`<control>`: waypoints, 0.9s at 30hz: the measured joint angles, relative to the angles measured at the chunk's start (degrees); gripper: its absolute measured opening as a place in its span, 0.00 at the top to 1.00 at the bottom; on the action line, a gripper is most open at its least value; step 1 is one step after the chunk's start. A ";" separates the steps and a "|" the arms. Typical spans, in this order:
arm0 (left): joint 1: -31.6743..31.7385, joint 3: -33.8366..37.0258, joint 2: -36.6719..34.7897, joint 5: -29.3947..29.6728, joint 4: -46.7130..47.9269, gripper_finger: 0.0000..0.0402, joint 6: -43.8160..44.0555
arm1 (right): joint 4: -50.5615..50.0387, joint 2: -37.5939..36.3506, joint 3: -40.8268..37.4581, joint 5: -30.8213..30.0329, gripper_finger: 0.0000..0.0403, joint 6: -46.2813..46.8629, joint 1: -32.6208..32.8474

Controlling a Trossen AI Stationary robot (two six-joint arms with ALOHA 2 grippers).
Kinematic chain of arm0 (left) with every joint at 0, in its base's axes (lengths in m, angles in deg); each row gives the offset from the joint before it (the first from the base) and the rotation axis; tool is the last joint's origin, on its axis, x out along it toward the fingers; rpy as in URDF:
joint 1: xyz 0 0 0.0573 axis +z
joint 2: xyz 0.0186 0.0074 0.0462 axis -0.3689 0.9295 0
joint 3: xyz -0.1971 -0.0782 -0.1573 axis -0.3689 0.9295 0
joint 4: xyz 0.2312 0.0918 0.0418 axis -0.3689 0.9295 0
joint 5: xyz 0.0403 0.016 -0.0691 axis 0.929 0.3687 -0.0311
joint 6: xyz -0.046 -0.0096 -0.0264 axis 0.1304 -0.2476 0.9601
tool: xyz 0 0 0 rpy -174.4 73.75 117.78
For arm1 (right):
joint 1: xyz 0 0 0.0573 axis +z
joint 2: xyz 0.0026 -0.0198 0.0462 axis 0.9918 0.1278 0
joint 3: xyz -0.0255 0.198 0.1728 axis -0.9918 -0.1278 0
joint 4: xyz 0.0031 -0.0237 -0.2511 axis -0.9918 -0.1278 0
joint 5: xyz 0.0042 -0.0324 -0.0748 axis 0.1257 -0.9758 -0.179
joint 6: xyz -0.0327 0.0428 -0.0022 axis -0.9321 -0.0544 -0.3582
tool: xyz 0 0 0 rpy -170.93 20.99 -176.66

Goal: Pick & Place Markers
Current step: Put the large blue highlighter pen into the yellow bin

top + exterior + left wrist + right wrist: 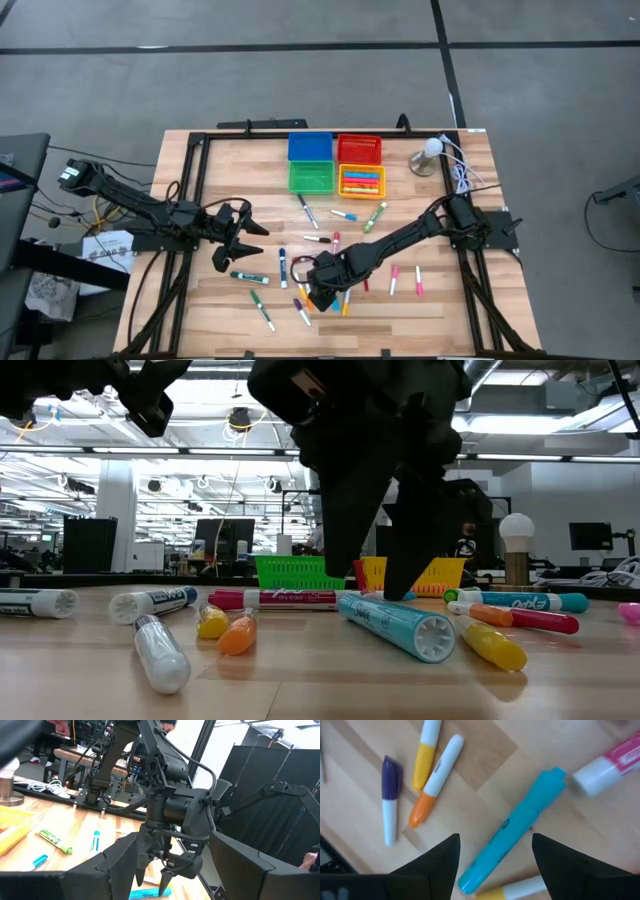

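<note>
- The right gripper [312,290] is parked low over the front middle of the table [470,310], fingers spread wide with nothing gripped between them.
- A light-blue marker [512,832] is seen lying flat on the wood right in the gap between those fingers, not clamped.
- Just beside it, a purple-capped marker [390,805], an orange-capped one [434,781] and a yellow one [424,755] are bunched together.
- The rest of the markers [300,255] are scattered across the middle and front of the table; a few are already sat in the yellow bin [343,190].
- The green bin [310,176], blue bin [309,146] and red bin [359,148] are lined up with it at the back.
- The left gripper [247,238] is held above the table's left side, also opened wide and holding nothing.
</note>
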 joint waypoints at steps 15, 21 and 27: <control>0.00 0.00 0.00 -0.01 0.52 0.40 0.00 | 1.33 3.52 0.33 0.32 0.41 3.96 0.76; 0.00 0.00 -0.01 -0.01 0.60 0.40 0.00 | 1.00 4.96 0.70 -0.10 0.43 5.56 0.76; 0.00 0.00 0.02 -0.01 0.61 0.40 0.01 | 0.62 4.66 0.52 -1.43 0.56 6.71 0.78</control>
